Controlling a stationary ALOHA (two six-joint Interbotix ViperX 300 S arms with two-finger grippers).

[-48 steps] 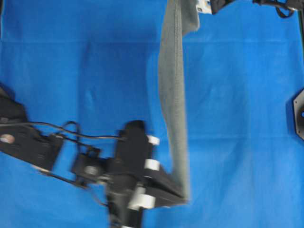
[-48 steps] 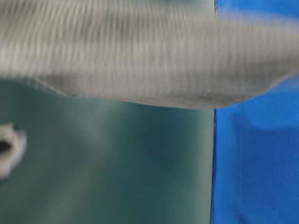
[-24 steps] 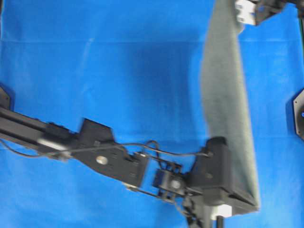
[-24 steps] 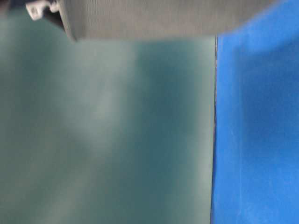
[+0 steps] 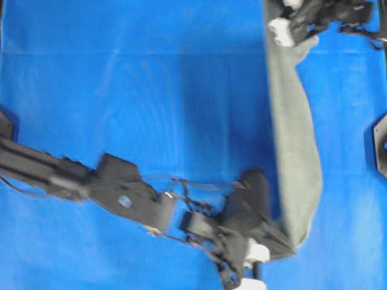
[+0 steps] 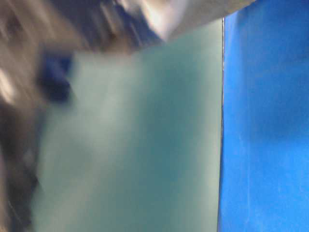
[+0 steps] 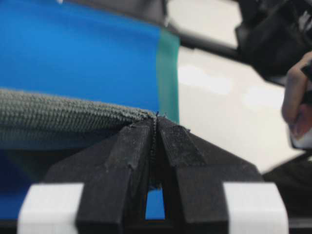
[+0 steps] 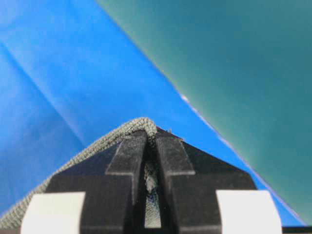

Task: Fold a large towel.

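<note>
Overhead exterior view shows the towel (image 5: 294, 145) stretched as a long grey-green band over the right part of the blue cloth (image 5: 133, 90) that covers the surface. Relative to the towel, the left tool (image 5: 284, 244) sits at its lower end and the right tool (image 5: 287, 27) at its upper end, near the top edge of the picture. The left arm (image 5: 121, 196) reaches across from the left of the towel, dark and slightly blurred, with loose cables along it. A dark mounting plate (image 5: 381, 145) shows to the right of the towel at the picture's edge.

From the left wrist view, the left tool (image 7: 156, 127) has its two black fingers (image 7: 129, 151) pressed together on a towel (image 7: 63, 113) corner, the terry cloth running off to the left above the blue cloth (image 7: 73, 53).

From the right wrist view, the right tool (image 8: 150, 134) is likewise clamped tight on a fold of towel (image 8: 100, 144), whose edge slopes down to the left, with the blue cloth (image 8: 53, 73) behind it.

The table-level view is heavily blurred; only the blue cloth (image 6: 265, 121) on the right, a wide green surface in the middle and a smeared dark and grey shape at upper left can be made out.
</note>
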